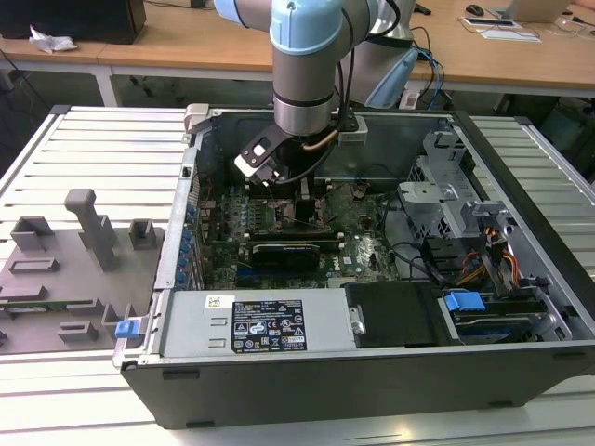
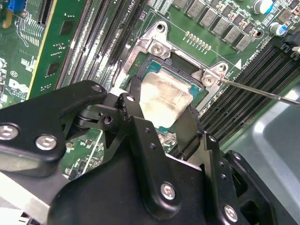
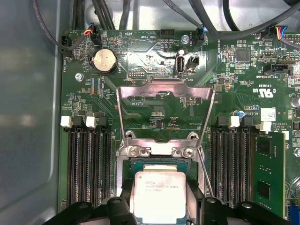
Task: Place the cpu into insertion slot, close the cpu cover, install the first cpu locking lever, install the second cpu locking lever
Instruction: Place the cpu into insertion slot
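At the exterior view's left a grey fixture tray (image 1: 65,269) lies on the bench (image 1: 112,139). To its right stands the open computer case (image 1: 372,372). The arm (image 1: 307,56) reaches down into the case over the green motherboard (image 1: 363,251), and the drive cages (image 1: 483,242) sit at the exterior view's right. The step in hand is judged to be placing the cpu into the insertion slot. In the second wrist view the gripper (image 2: 163,102) has its fingers (image 2: 135,96) open at two opposite edges of the cpu (image 2: 168,96). The cpu lies level within the rim of the insertion slot (image 2: 133,70); whether it is fully seated or just above the pins cannot be told. In the first wrist view the cpu cover (image 3: 164,88) stands swung open on its hinge beyond the socket. One locking lever (image 3: 205,176), a thin wire, runs unlatched beside it. The chip needs to rest flat and square, without tilt, as the pin field is likely fragile. Cover and levers are not yet closed.
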`<state>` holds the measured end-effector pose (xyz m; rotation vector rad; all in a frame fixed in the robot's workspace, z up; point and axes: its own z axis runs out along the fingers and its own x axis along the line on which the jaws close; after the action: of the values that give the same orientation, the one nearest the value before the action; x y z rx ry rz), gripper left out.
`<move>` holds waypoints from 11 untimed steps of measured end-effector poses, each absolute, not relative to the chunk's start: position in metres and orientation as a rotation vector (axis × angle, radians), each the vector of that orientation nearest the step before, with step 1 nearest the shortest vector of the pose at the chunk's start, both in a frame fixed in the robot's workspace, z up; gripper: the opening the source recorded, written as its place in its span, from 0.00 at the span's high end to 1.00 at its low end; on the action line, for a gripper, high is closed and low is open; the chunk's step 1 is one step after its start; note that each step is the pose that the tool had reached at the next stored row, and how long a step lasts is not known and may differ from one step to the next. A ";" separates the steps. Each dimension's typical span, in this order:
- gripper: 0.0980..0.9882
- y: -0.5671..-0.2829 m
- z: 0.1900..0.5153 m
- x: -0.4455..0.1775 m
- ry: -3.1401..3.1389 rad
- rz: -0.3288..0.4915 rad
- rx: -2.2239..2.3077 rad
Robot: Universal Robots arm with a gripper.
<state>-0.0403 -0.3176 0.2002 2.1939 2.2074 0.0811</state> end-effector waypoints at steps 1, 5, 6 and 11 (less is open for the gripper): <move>0.52 -0.318 0.200 -0.040 2.207 0.081 2.194; 0.52 -0.318 0.200 -0.039 2.207 0.081 2.194; 0.50 -0.318 0.200 -0.039 2.207 0.082 2.194; 0.43 -0.318 0.201 -0.038 2.207 0.081 2.194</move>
<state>-0.0384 -0.3176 0.2013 2.1943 2.2071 0.0810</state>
